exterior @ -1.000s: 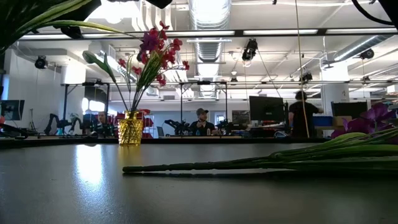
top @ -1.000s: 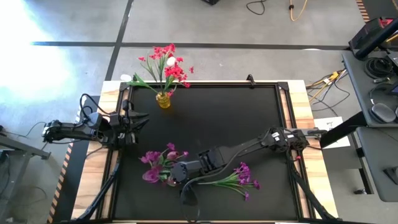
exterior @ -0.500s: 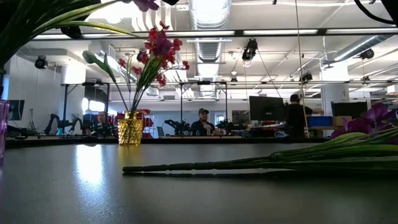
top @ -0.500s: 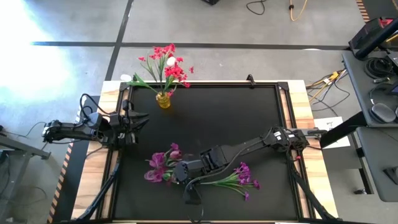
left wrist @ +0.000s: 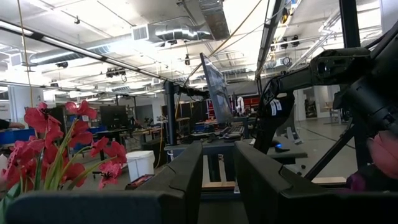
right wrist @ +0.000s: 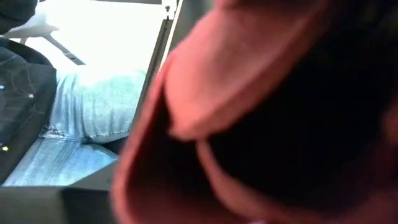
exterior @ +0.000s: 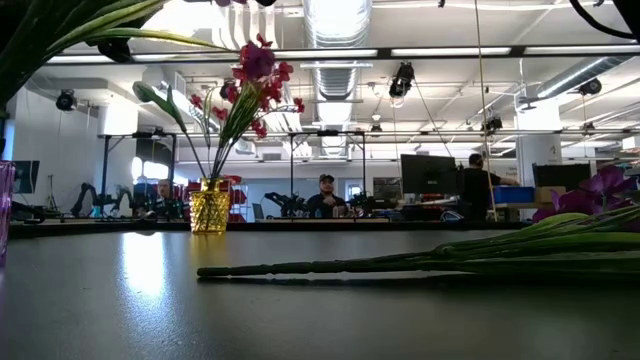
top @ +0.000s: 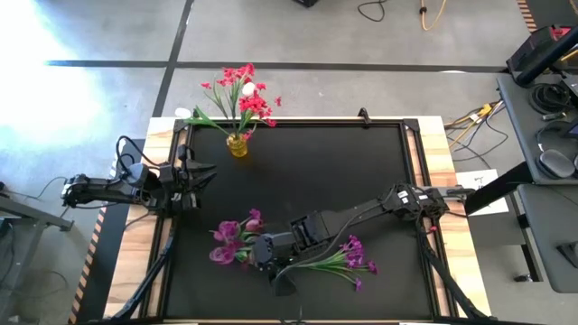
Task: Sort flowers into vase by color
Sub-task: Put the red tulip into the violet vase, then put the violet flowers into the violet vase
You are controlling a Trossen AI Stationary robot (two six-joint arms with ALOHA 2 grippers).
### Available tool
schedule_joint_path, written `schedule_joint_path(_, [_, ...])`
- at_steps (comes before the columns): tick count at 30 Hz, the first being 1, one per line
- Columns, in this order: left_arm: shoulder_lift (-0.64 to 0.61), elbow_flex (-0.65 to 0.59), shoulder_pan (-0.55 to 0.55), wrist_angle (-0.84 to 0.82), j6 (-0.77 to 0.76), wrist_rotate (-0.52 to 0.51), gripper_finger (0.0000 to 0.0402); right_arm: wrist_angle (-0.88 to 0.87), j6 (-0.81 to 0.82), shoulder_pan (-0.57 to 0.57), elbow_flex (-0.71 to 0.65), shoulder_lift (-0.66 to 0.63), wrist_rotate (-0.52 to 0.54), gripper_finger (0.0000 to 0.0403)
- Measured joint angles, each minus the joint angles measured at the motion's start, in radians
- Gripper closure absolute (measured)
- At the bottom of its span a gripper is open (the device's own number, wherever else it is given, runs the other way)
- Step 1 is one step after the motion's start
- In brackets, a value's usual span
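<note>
A yellow vase [top: 237,145] [exterior: 209,205] stands at the table's far left with red-pink blooms and a white bud [top: 244,95] in it. A bunch of purple flowers [top: 231,237] stands near the table's near left, right beside my right gripper [top: 262,251]. A purple glass edge [exterior: 3,212] shows below its leaves in the low view. One bloom [right wrist: 261,112] fills the right wrist view and hides the hold. Another purple sprig [top: 336,260] [exterior: 420,260] lies flat on the mat. My left gripper [top: 206,171] [left wrist: 217,168] waits open at the left edge.
The black mat [top: 361,162] is bare across its middle and far right. My right arm [top: 361,215] stretches low over it from the right edge, passing just beyond the lying sprig. Cables and equipment lie off the table's right side. People stand in the room behind.
The purple bunch beside my right gripper has shifted a little toward the table's right, and the gripper has moved with it. A purple glass edge has come into the low view's left border, where it did not show a second ago.
</note>
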Motion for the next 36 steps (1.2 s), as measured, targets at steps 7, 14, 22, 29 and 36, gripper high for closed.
schedule_joint_path(7, [0.0, 0.0, 0.0, 0.0, 0.0, 0.0, 0.0324, 0.0, 0.01, 0.0, 0.0, 0.0, -0.005, 0.026])
schedule_joint_path(14, [0.0, 0.0, 0.0, 0.0, 0.0, 0.0, 0.0324, -0.01, 0.029, 0.0, 0.0, 0.0, -0.006, 0.0297])
schedule_joint_path(22, [0.0, 0.0, 0.0, 0.0, 0.0, 0.0, 0.0324, -0.043, 0.077, 0.002, 0.0, -0.001, -0.005, 0.0232])
schedule_joint_path(29, [0.0, 0.0, 0.0, 0.0, 0.0, 0.0, 0.0324, -0.063, 0.09, 0.01, 0.0, -0.033, -0.004, 0.0191])
schedule_joint_path(36, [0.0, 0.0, 0.0, 0.0, 0.0, 0.0, 0.0324, -0.136, 0.108, 0.036, 0.0, -0.042, 0.016, 0.017])
